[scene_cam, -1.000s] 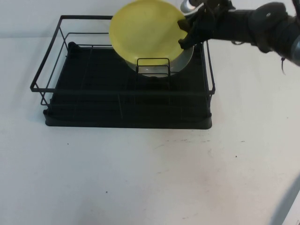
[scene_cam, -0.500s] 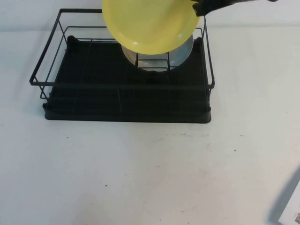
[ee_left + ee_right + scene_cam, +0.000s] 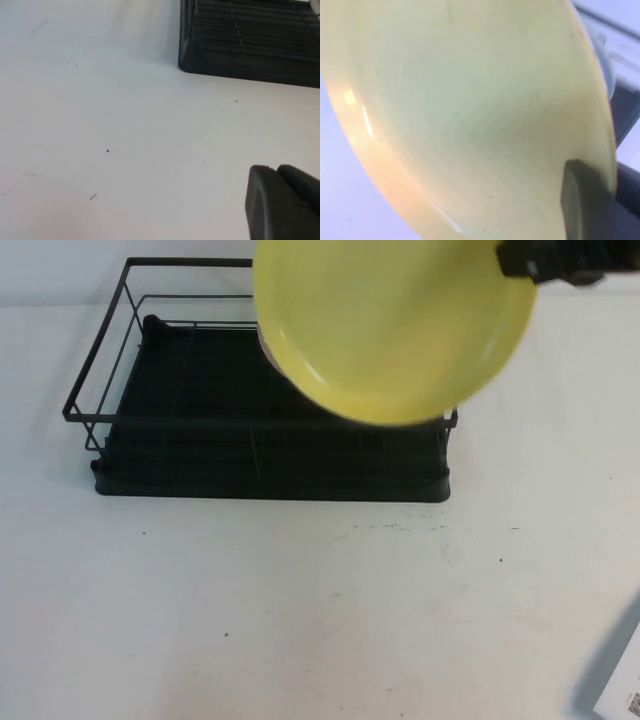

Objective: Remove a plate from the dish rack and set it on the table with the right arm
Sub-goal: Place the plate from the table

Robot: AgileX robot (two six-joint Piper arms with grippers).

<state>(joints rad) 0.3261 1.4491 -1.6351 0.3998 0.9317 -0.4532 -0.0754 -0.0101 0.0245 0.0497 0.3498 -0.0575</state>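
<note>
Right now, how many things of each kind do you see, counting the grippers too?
Plates: 2, the yellow plate, held above the dish rack by the right gripper, and a grey plate behind it.
Dish racks: 1.
Grippers: 2, the left gripper low over the table.
Total: 5.

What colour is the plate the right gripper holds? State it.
Pale yellow, plain and lightly scratched. The plate, pinched at its rim by the right gripper, shows best in the high view.
</note>
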